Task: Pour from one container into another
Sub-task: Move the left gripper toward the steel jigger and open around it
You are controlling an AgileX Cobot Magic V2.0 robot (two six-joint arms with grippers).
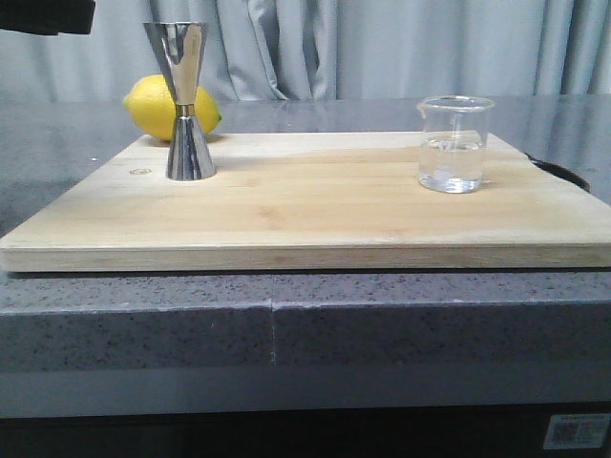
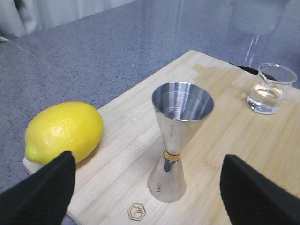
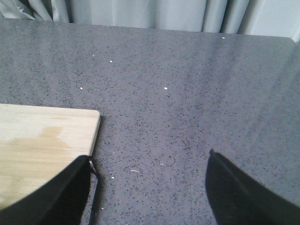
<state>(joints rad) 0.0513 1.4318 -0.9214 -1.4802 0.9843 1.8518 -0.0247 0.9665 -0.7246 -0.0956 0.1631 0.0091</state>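
Here the polished steel hourglass jigger (image 2: 180, 140) stands upright ahead of the left end effector's (image 2: 150, 187) spread fingers; the small clear glass beaker (image 2: 273, 89) sits well apart, and the right end effector (image 3: 150, 187), also spread, holds nothing.

A pale wooden cutting board (image 1: 305, 205) lay flat on the speckled grey stone bench (image 1: 286, 320), its front edge near the bench's front edge. A yellow lemon (image 1: 153, 107) rested at the board's far left corner, partly over the board's edge. A small hexagonal logo (image 2: 136, 212) was stamped into the wood near that end. Grey curtains (image 1: 382, 48) hung behind the bench
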